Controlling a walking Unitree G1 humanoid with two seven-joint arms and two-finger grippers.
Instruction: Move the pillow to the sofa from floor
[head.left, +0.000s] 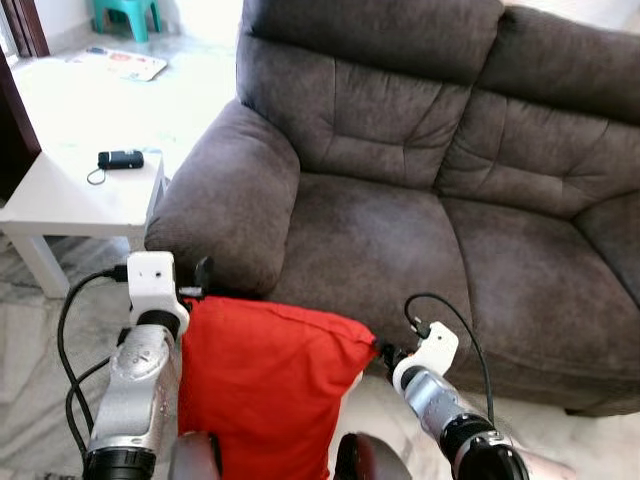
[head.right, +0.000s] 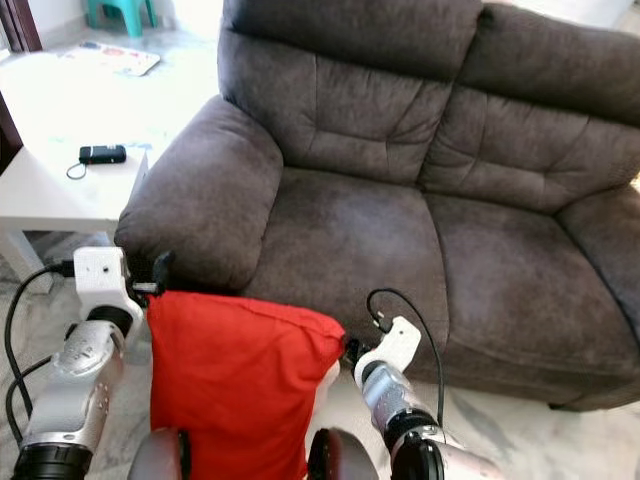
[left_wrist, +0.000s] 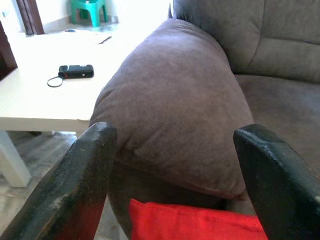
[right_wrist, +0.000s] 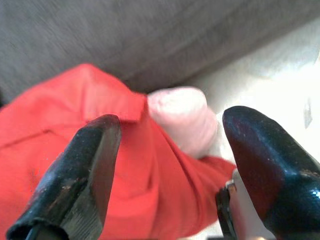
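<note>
the bright red fabric pillow (head.left: 265, 385) rests on the floor between my two arms, just in front of the dark grey-brown plush sofa (head.left: 420, 200), below its seat edge and beside its padded armrest. my left claw (left_wrist: 175, 175) sits at the pillow's upper corner nearest the armrest, fingers spread wide. my right claw (right_wrist: 165, 165) is at the opposite corner, fingers apart around red cloth. beyond the armrest stands a white counter (head.left: 60, 195) carrying a small black device (head.left: 120, 159).

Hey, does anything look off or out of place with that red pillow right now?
Yes. At the red pillow's corner by the right hand, pale inner stuffing pokes out of the cover, so it looks open or slipped.
</note>
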